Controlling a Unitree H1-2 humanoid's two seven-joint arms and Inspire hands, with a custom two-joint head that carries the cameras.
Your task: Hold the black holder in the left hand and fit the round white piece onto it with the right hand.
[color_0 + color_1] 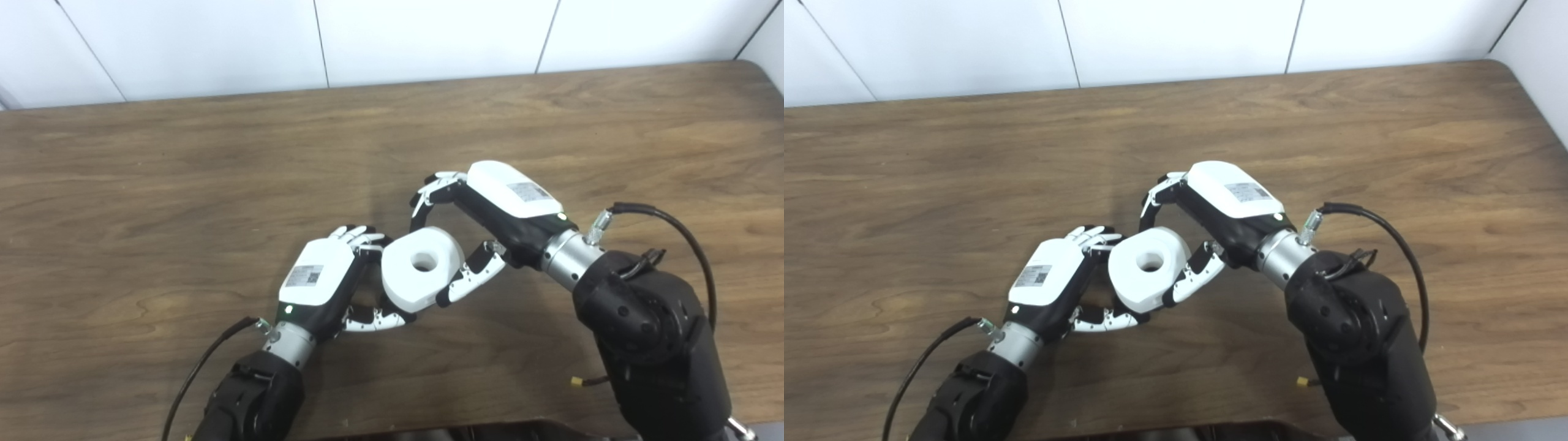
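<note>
Both hands crowd the round white piece [421,267] mid-table; no gap betw. left hand [321,283] & right hand [490,211]. Wooden table [153,202] bare all round them.

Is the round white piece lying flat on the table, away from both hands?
No, the round white piece sits tilted between the left hand and the right hand, with fingers of both against it.

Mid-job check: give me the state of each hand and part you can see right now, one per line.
round white piece: held up between both hands, centre hole facing the camera.
black holder: not visible; hidden behind the white piece if present.
left hand: curled at the white piece's left side; what it grips is hidden.
right hand: open around the white piece; fingers above, thumb touching its edge.
</note>
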